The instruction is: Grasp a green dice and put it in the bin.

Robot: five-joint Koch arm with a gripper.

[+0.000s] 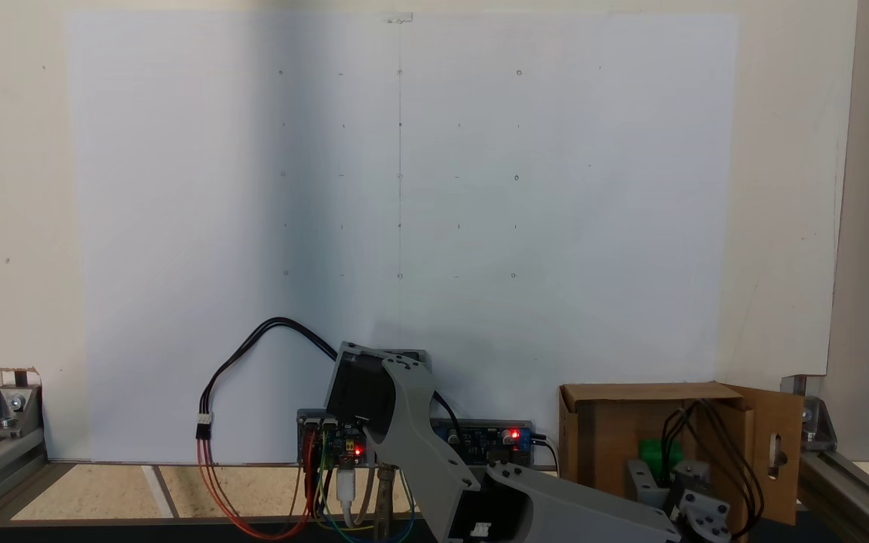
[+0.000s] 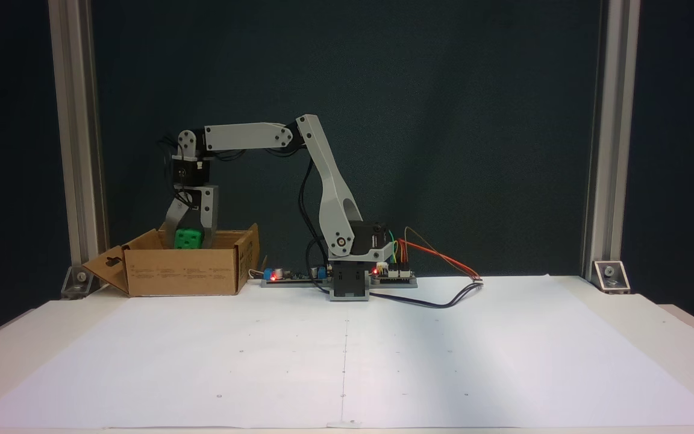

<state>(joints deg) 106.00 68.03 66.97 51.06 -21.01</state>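
Forearm stretched level to the left, wrist dropped straight down, pincer (image 2: 189, 240) clamped on the green dice (image 2: 188, 239), poised in the mouth of the bin (image 2: 184, 271), far left of the table (image 2: 503, 337).

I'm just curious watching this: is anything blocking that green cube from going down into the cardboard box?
Nothing visible does. The gripper holds the green dice right over the open bin, about level with its rim, with no flap across the opening.
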